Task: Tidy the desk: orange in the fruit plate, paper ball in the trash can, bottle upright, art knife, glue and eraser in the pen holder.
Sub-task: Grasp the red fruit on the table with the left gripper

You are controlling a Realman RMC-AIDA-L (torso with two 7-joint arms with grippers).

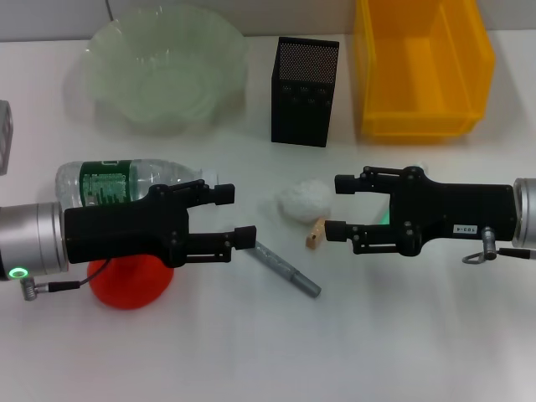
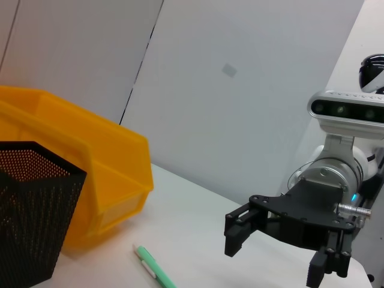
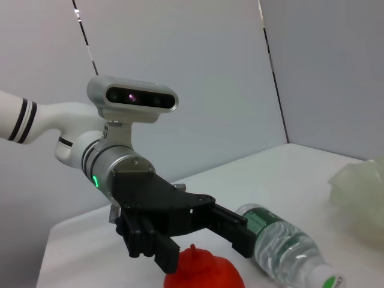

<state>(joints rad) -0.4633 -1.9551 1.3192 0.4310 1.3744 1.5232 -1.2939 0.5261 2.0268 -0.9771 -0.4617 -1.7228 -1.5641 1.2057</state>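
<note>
The orange (image 1: 126, 285) lies on the table at the left, partly under my left gripper (image 1: 234, 216), which hovers open and empty above it. The bottle (image 1: 126, 180) lies on its side just behind that gripper. The paper ball (image 1: 306, 199) and the tan eraser (image 1: 314, 233) lie in the middle, between the two grippers. A grey art knife (image 1: 287, 270) lies in front of them. My right gripper (image 1: 338, 207) is open and empty, just right of the paper ball. A green stick (image 2: 153, 267) lies under it. At the back stand the fruit plate (image 1: 167, 71), pen holder (image 1: 304, 79) and trash can (image 1: 419, 67).
The right wrist view shows the left gripper (image 3: 206, 251) over the orange (image 3: 204, 273) beside the bottle (image 3: 288, 246). The left wrist view shows the right gripper (image 2: 276, 252), the trash can (image 2: 90, 168) and the pen holder (image 2: 36, 210). A grey object (image 1: 4, 134) sits at the far left edge.
</note>
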